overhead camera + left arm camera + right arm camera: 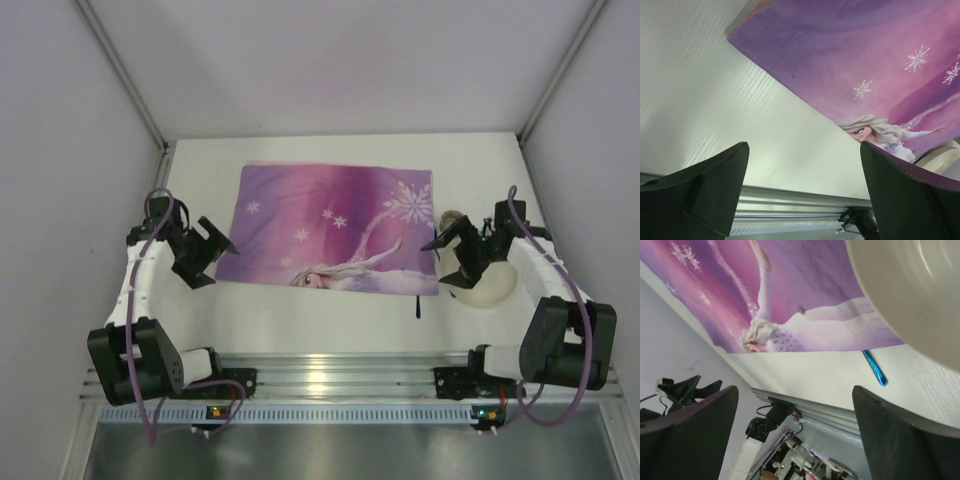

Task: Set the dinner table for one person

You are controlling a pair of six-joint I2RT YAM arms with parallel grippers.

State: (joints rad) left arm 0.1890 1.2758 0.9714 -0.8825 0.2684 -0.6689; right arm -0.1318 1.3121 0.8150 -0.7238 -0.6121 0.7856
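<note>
The white dinner table (300, 315) carries a purple-pink snowflake placemat (330, 220) laid flat in the middle. A cream plate (492, 287) sits on the table just right of the mat, with a small tan round object (452, 218) behind it. A thin blue-handled utensil (417, 303) lies off the mat's front right corner and shows in the right wrist view (874, 368). My left gripper (207, 256) is open and empty above the table beside the mat's left edge. My right gripper (447, 262) is open and empty over the plate's left rim (910, 290).
White walls enclose the table on the left, back and right. The aluminium rail (330, 375) with both arm bases runs along the near edge. In the left wrist view the mat (865, 45) lies ahead and the plate's edge (945, 155) shows far right.
</note>
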